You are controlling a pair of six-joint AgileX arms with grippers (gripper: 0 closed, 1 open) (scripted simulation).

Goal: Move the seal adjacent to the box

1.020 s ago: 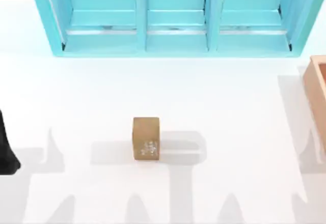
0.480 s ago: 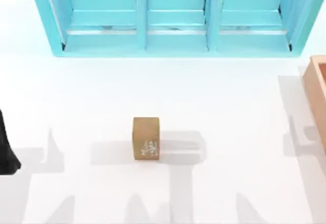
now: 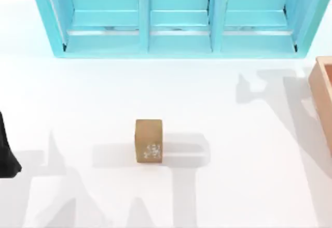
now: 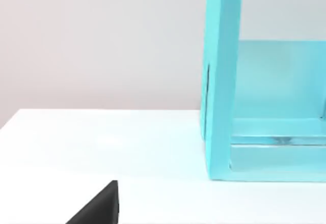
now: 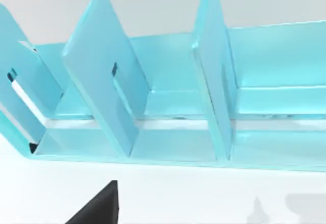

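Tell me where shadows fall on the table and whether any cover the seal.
Top view: soft grey shadows lie on the table to either side of the seal, with arm-shaped ones along the near edge and one by the box; the seal itself stays evenly lit. Right wrist view: faint grey shadow patches on the table in front of the shelf.

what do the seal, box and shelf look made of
Seal: probably wood, matte tan-brown, whitish carved mark on one face. Box: looks like pale wood, thick matte walls. Shelf: glossy turquoise, faint reflections on its boards; painted wood or plastic, cannot tell.
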